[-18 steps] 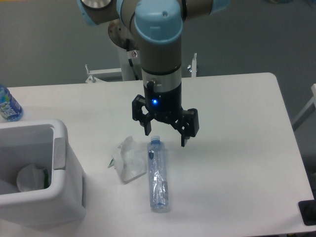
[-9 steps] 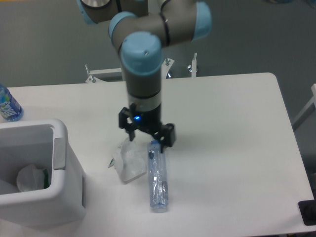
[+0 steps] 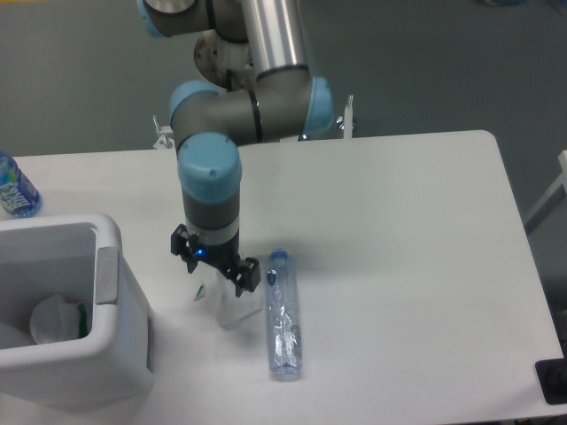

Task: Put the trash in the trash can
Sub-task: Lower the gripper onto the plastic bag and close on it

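Note:
A crushed clear bluish bottle point(image 3: 283, 314) lies lengthwise on the white table, near its front edge. Just left of it a crumpled whitish wrapper point(image 3: 232, 307) lies flat, only its upper part covered by my gripper point(image 3: 215, 267). The gripper hangs directly over the wrapper, low, with its fingers spread open and nothing held between them. The white trash can point(image 3: 117, 292) stands at the left front corner, mouth up, with something whitish inside it.
An intact water bottle with a blue label point(image 3: 15, 188) stands at the far left edge behind the trash can. The arm's base and a metal frame point(image 3: 341, 119) sit behind the table's back edge.
The gripper has swung left and down, from above the crushed bottle's cap end to right over the wrapper. Bottle and wrapper have not moved.

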